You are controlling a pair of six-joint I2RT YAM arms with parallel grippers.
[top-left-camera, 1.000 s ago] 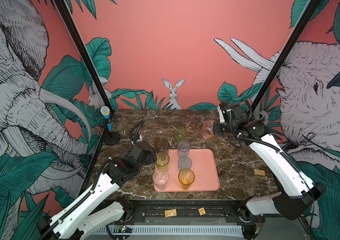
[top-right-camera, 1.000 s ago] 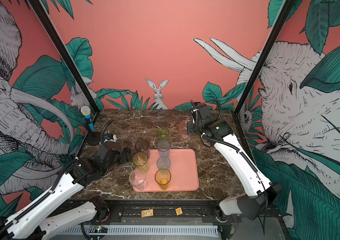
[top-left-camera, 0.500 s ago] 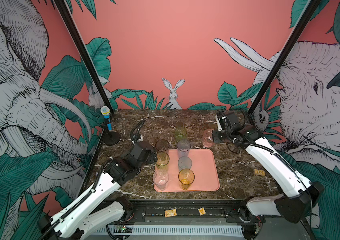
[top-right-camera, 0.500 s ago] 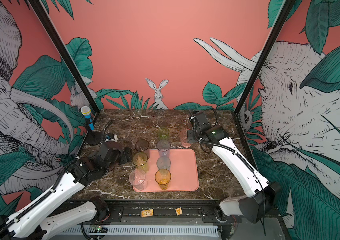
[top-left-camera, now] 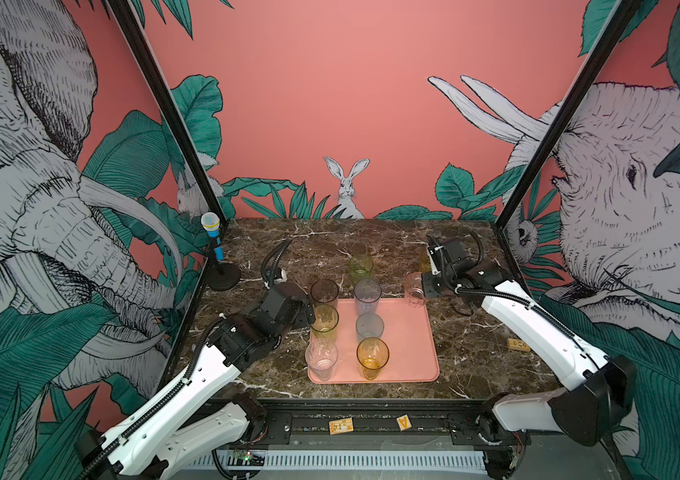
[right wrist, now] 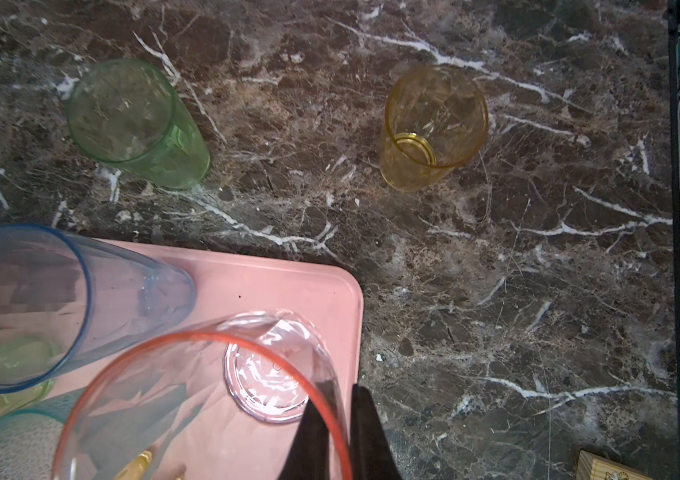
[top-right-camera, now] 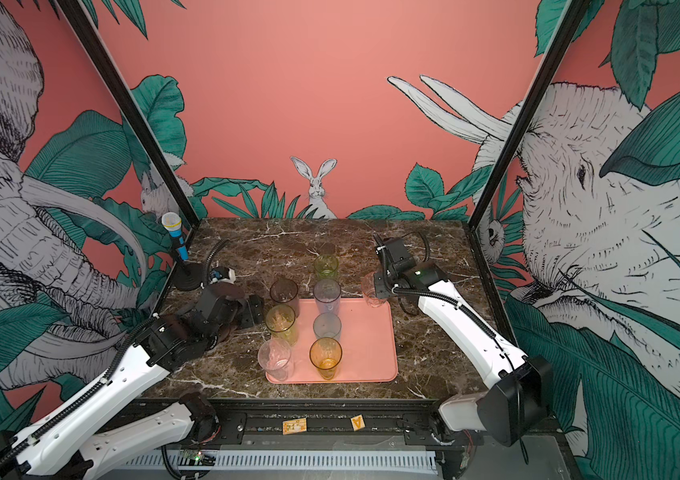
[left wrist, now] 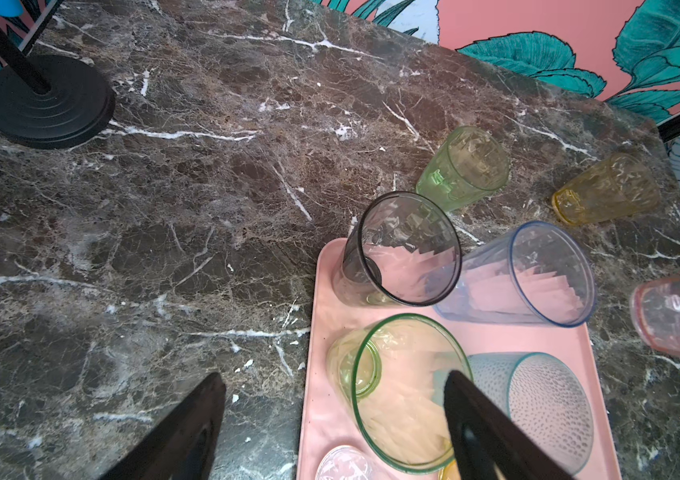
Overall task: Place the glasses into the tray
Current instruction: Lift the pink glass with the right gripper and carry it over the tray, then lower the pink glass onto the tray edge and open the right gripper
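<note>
Six glasses (top-left-camera: 367,326) crowd the tray's (top-left-camera: 409,332) left, so the right gripper (right wrist: 336,399), pinching the pink glass (top-left-camera: 414,289) by its rim, holds it over the bare far corner, while the left gripper (left wrist: 334,376) gapes empty.

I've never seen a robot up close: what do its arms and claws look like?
The left arm and right arm are smooth white shells with black joints and black ribbed cables alongside. The left gripper and right gripper are black, with slim tapered fingers.
</note>
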